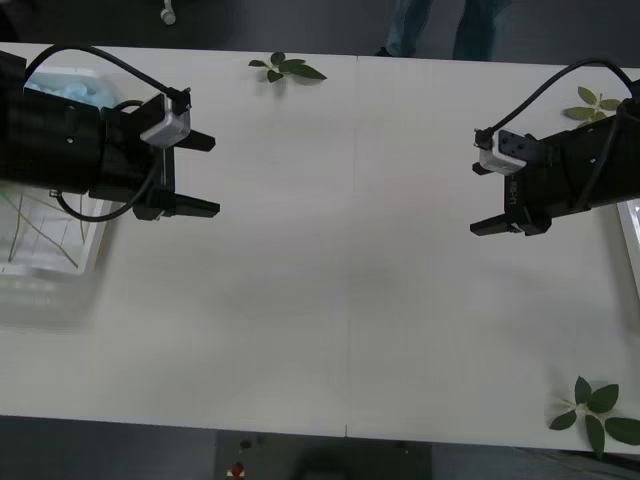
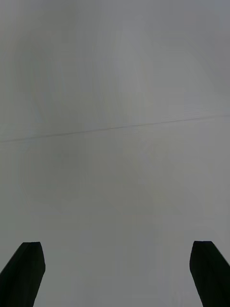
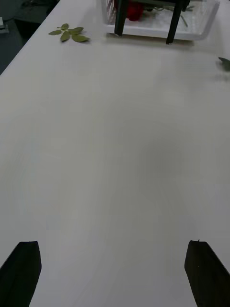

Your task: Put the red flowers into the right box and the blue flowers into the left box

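The blue flowers (image 1: 72, 88) lie in the left box (image 1: 50, 272) at the table's left edge, their thin stems running along its bottom; my left arm hides part of them. My left gripper (image 1: 205, 175) hovers open and holding nothing just right of that box, its fingers (image 3: 21, 268) over bare table. The right box (image 1: 632, 232) shows as a rim strip at the far right. In the left wrist view a red flower head (image 3: 134, 10) rests inside the right box (image 3: 191, 32). My right gripper (image 1: 484, 196) hangs open and holding nothing in front of it, over bare table (image 2: 115, 144).
Loose green leaf sprigs lie at the table's far edge (image 1: 288, 68), at the back right (image 1: 592, 106) and at the front right corner (image 1: 598, 410). The wide white tabletop (image 1: 340, 270) spreads between the two arms.
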Robot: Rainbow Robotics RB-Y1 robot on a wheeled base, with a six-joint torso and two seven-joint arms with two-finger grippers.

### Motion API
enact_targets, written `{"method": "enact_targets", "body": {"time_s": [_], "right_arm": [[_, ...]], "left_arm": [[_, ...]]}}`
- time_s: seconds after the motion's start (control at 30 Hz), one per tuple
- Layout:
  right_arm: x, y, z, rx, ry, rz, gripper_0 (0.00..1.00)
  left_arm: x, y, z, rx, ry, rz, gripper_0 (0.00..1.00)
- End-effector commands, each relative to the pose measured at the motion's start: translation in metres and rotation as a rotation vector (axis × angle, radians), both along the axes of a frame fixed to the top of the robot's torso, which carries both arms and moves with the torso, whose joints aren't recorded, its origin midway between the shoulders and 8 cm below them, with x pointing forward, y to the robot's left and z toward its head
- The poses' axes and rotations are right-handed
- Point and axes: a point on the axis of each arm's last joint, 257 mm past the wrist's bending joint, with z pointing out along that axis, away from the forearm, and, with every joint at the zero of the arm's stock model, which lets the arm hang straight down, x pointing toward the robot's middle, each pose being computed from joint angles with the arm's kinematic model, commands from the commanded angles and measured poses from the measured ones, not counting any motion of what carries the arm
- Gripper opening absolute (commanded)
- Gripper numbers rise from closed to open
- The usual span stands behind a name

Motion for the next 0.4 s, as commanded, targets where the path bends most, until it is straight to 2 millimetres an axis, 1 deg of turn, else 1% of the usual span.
{"method": "enact_targets", "body": {"time_s": [0.03, 0.4], "right_arm": [[0.0059, -0.0015, 0.0175, 0.000, -0.042, 0.003, 0.89], [0.0059, -0.0015, 0.0175, 0.000, -0.042, 0.003, 0.88]], "left_arm": [[0.0048, 0.0111, 0.0045, 0.003, -0.017, 0.020, 0.87], [0.0048, 0.0111, 0.0045, 0.003, -0.017, 0.020, 0.87]]}}
